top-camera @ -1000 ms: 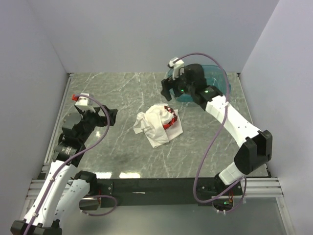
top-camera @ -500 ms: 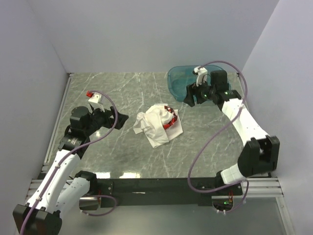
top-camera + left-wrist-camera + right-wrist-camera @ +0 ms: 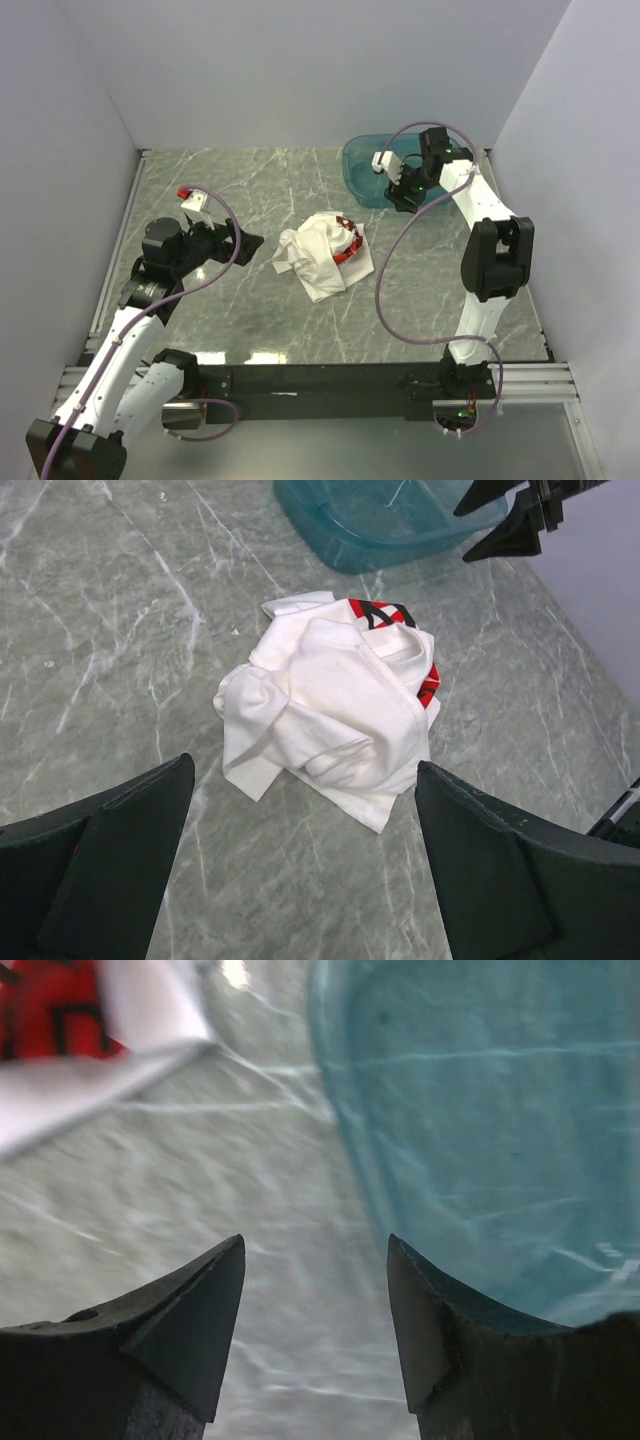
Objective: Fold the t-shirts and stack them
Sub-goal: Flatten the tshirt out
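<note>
Right jaws, parted and empty, have shifted along the basin (image 3: 360,162); left jaws gape wide.

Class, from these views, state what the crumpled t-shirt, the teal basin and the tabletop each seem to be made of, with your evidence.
T-shirt: soft matte cloth, likely cotton; it creases and bunches.
Basin: smooth translucent plastic; light passes through its teal wall.
Tabletop: grey, white-veined stone look, maybe marble or printed laminate; faint sheen.
</note>
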